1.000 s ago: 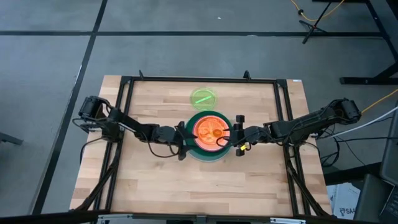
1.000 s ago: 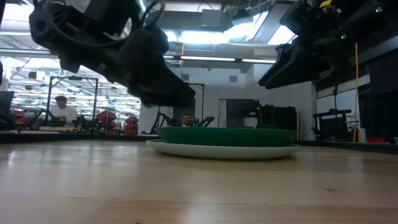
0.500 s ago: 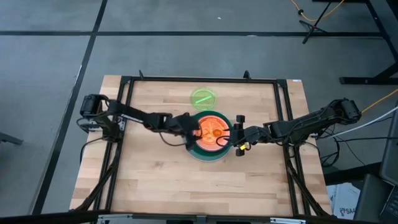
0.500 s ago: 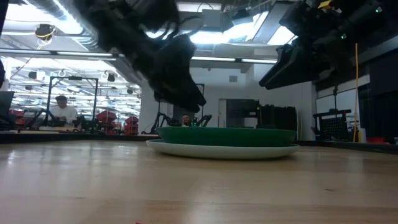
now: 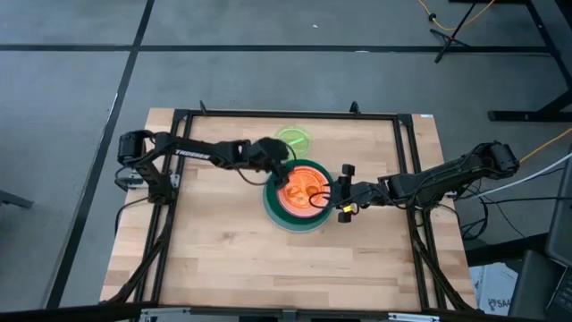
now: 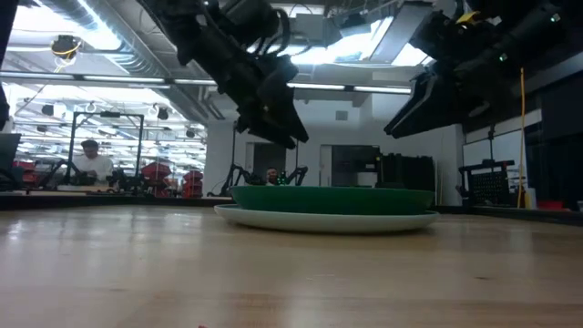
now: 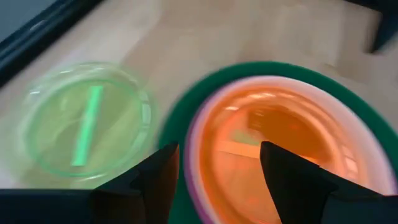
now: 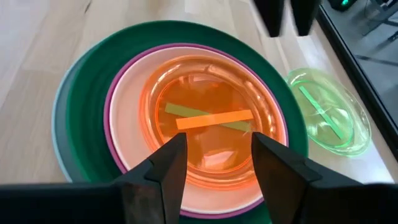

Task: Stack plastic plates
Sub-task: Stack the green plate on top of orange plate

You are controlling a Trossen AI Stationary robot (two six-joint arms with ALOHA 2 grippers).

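A stack of plates (image 5: 302,193) rests on the table's middle: light blue (image 8: 59,127) at the bottom, then dark green (image 8: 87,81), magenta (image 8: 115,93), cream (image 8: 132,134) and translucent orange (image 8: 205,124) on top. One translucent lime green plate (image 5: 292,139) lies flat on the table just beyond the stack. My left gripper (image 5: 282,165) hovers open and empty over the stack's far left rim, next to the lime plate (image 7: 84,124). My right gripper (image 5: 325,193) hovers open and empty over the stack's right rim.
A black frame (image 5: 181,125) runs around the wooden tabletop, with bare wood (image 5: 268,259) toward the near edge. In the low view the stack (image 6: 328,208) sits low on the table, and a person (image 6: 88,159) shows far off in the room behind.
My left gripper has swung from the stack's left side toward the table's far edge and right, ending over the stack's far left rim beside the lime plate. The plates have not moved.
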